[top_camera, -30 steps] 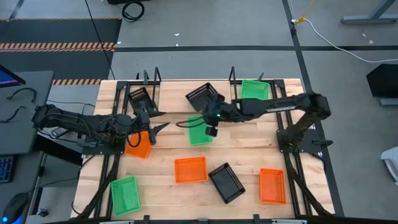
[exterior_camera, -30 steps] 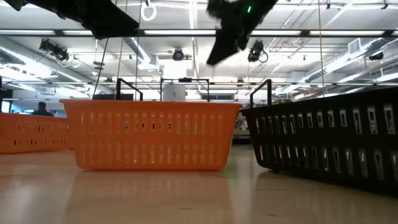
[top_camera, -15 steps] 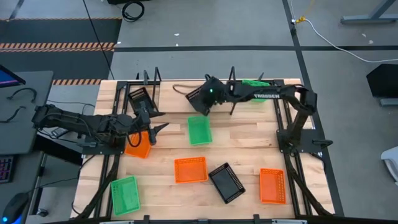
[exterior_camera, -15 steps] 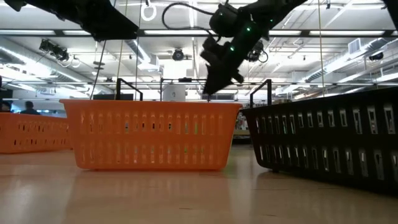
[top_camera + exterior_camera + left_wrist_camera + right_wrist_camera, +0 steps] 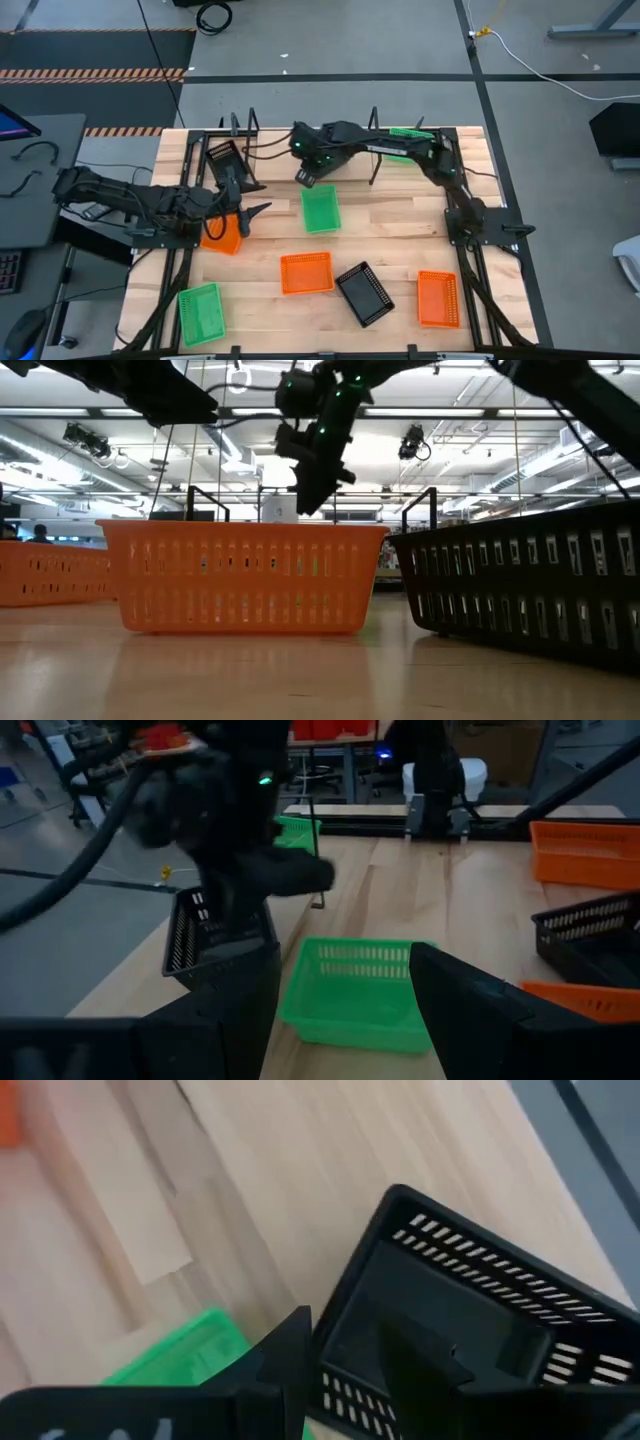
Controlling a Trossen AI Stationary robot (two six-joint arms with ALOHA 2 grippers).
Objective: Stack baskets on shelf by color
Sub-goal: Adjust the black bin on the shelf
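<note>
**Step in hand (judged).** Reaching for a black basket (image 5: 316, 173) at the table's far edge. The right gripper (image 5: 313, 170) holds nothing yet, fingers part open above the basket as the right wrist view shows. The basket stands beyond a green basket (image 5: 320, 210) lying on the table.

**Left gripper** (image 5: 250, 196). Waits over the table's left side, fingers spread, nothing between them. An orange basket (image 5: 224, 232) lies just beside it.

**Shelf stock.**
- Second black basket (image 5: 224, 158), at the left end between the uprights.
- Second green basket (image 5: 408, 143), toward the right end, partly hidden by the right arm.

**Loose on the table.**
- Middle orange basket (image 5: 306, 272), near front.
- Third black basket (image 5: 364, 293), just beside it, askew.
- Right orange basket (image 5: 437, 298), front right.
- Front green basket (image 5: 201, 313), front left.

**Next move (judged).** The basket probably belongs with the black one at the shelf's left end. That calls for gripping it, travel leftward along the shelf, lining it up over the one below and clearing the thin uprights before release. The left arm sits close to that spot and may crowd the approach.

**Writing.** No brand, label or lettering can be read in these views.
</note>
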